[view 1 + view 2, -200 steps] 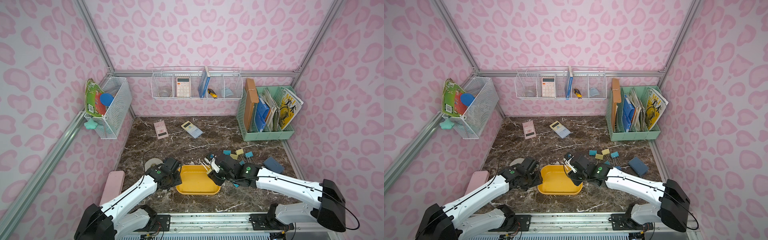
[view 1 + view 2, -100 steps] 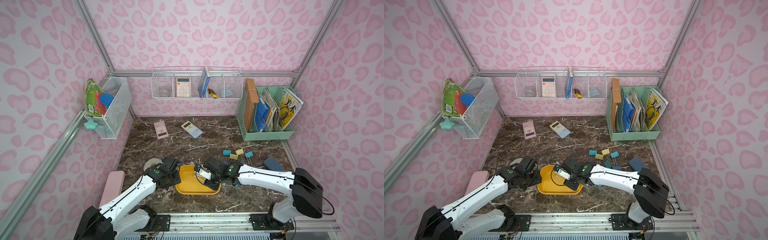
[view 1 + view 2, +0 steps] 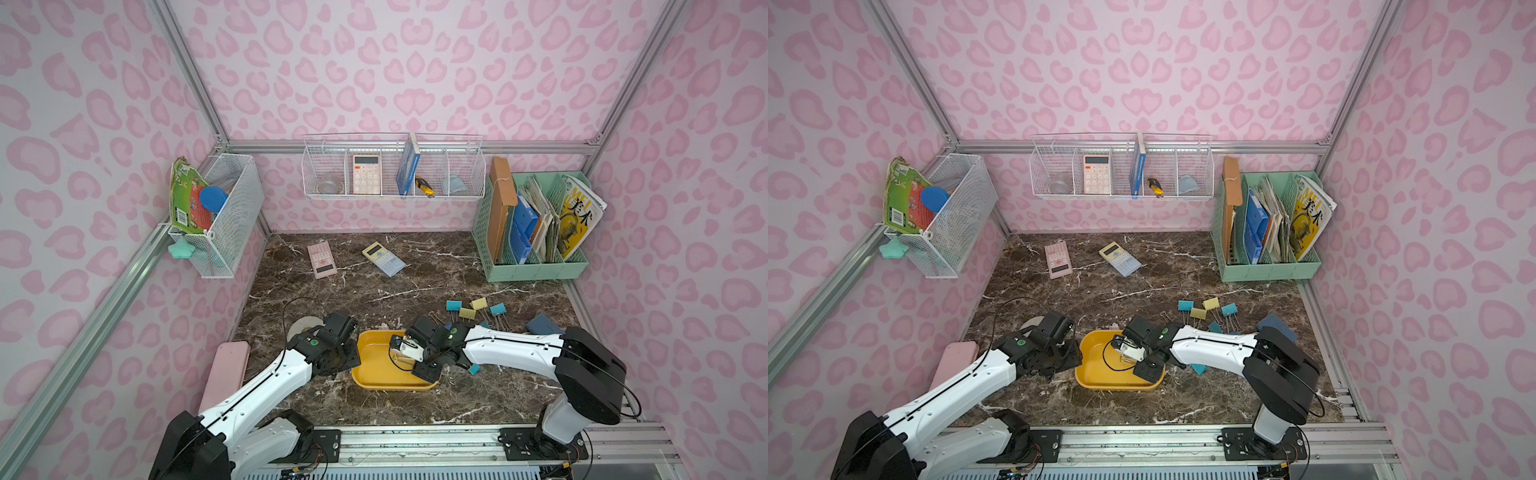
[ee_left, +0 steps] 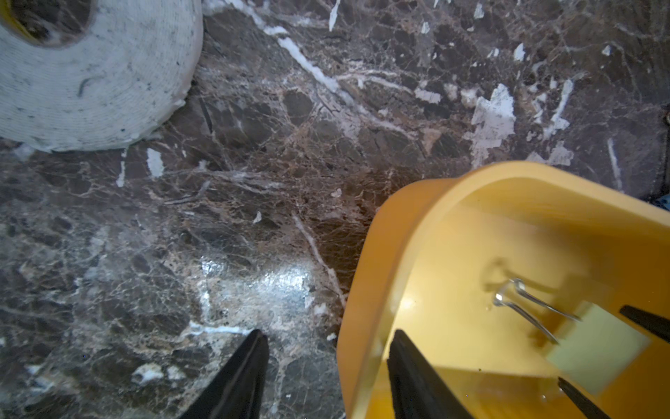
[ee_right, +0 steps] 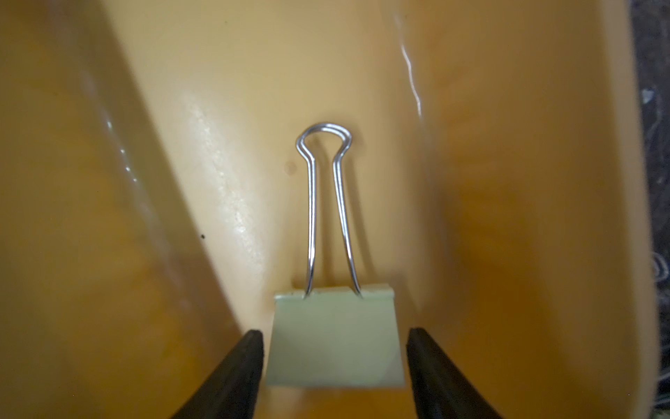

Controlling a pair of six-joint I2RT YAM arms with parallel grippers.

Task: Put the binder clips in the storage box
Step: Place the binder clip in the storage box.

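The storage box is a shallow yellow-orange tub at the front middle of the marble table. My right gripper reaches low into it and is open. A pale yellow binder clip lies flat on the box floor between its fingers, with a gap on each side. My left gripper is open and straddles the box's left wall, one finger inside and one outside, apart from the wall. Several binder clips lie behind the right arm. One teal clip lies beside the box.
A white tape roll lies behind the left wrist and a pink case lies to its left. A slate-blue block sits at the right. Two calculators lie further back. The green organizer stands at the back right.
My right gripper carried the pale yellow clip left over the box, went down into it and opened, letting the clip go on the box floor. The left arm has not moved.
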